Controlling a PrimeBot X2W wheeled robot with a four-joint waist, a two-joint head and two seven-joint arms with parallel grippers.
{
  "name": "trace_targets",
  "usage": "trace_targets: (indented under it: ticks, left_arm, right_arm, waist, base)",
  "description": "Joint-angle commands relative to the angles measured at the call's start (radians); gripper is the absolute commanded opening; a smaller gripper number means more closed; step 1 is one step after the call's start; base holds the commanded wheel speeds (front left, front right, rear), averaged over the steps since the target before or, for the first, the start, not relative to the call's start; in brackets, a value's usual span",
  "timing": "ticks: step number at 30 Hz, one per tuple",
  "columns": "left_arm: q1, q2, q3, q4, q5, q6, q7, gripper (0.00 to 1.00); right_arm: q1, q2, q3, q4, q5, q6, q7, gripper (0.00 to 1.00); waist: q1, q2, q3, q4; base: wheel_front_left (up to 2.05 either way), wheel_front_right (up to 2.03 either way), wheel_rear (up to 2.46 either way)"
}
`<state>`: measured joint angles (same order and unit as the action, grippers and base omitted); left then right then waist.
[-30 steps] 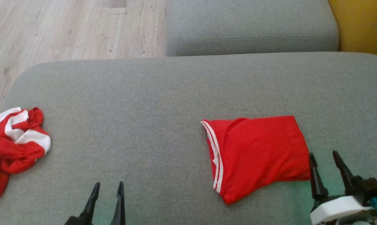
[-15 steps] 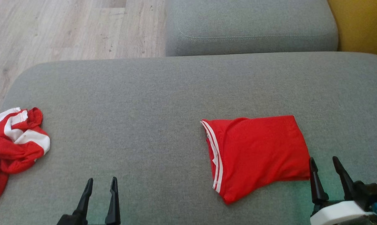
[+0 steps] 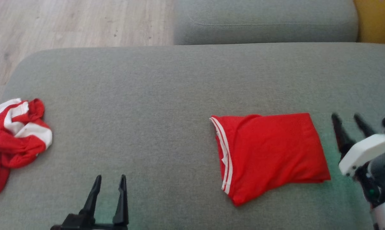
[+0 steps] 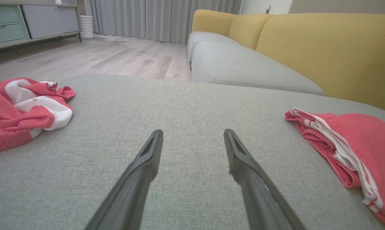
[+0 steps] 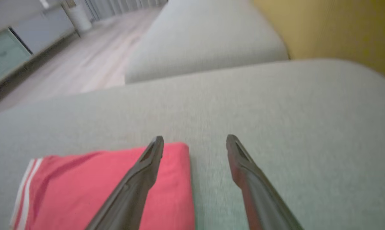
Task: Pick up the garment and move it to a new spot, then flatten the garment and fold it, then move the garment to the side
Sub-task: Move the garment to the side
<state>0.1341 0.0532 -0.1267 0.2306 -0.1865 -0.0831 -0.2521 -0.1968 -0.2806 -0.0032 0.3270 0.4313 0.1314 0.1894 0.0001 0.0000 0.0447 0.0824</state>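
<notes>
A red garment (image 3: 269, 153) with white side stripes lies folded and flat on the right part of the grey cushion (image 3: 166, 95); it also lies at the right in the left wrist view (image 4: 355, 140). My right gripper (image 3: 345, 116) is open and empty just right of its far right corner, blurred. In the right wrist view the right gripper (image 5: 195, 137) has its left finger over the folded garment's (image 5: 99, 182) edge. A crumpled red and white garment (image 3: 13, 140) sits at the cushion's left edge (image 4: 23, 105). My left gripper (image 3: 110, 176) stands open and empty over bare cushion (image 4: 193, 131).
Behind the cushion runs another grey seat cushion (image 3: 262, 22) with a yellow backrest (image 3: 377, 19) at the far right. Wooden floor (image 3: 67, 22) lies beyond the cushion's left and far edges. A cabinet (image 4: 26, 22) stands across the room.
My right gripper has moved away from me, from the folded garment's near right corner to beside its far right corner. The camera has shifted a little. Both garments lie as before.
</notes>
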Motion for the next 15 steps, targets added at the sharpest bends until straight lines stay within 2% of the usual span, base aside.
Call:
trace_targets:
  ticks: [1, 6, 13, 14, 15]
  left_arm:
    - [-0.045, -0.003, 0.026, -0.024, 0.000, -0.003, -0.010, 1.00]
    - [-0.065, -0.003, 0.013, -0.024, -0.004, -0.001, -0.010, 1.00]
    - [-0.087, -0.003, 0.002, -0.018, -0.001, -0.002, -0.010, 1.00]
    - [-0.090, -0.003, 0.002, -0.017, 0.000, -0.002, -0.010, 1.00]
    - [-0.093, -0.003, 0.002, -0.017, 0.000, -0.003, -0.010, 1.00]
  right_arm:
    - [-0.015, -0.014, 0.017, -0.014, 0.005, -0.001, 0.018, 1.00]
    - [-0.040, 0.014, 0.037, 0.098, 0.029, -0.001, 0.148, 1.00]
    - [-0.093, 0.046, 0.045, 0.272, 0.035, -0.001, 0.188, 1.00]
    - [-0.102, 0.054, 0.047, 0.284, 0.050, -0.001, 0.191, 0.73]
    - [-0.111, 0.058, 0.045, 0.293, 0.063, -0.001, 0.188, 0.00]
  waist:
    - [-0.0001, 0.0000, 0.004, 0.009]
    - [-0.0001, 0.0000, 0.020, 0.038]
    - [-0.0001, 0.0000, 0.046, 0.064]
    - [-0.0001, 0.0000, 0.048, 0.064]
    - [-0.0001, 0.0000, 0.050, 0.063]
  base:
    - [0.00, 0.00, 0.00]
    - [0.00, 0.00, 0.00]
    - [0.00, 0.00, 0.00]
    - [0.00, 0.00, 0.00]
    - [0.00, 0.00, 0.00]
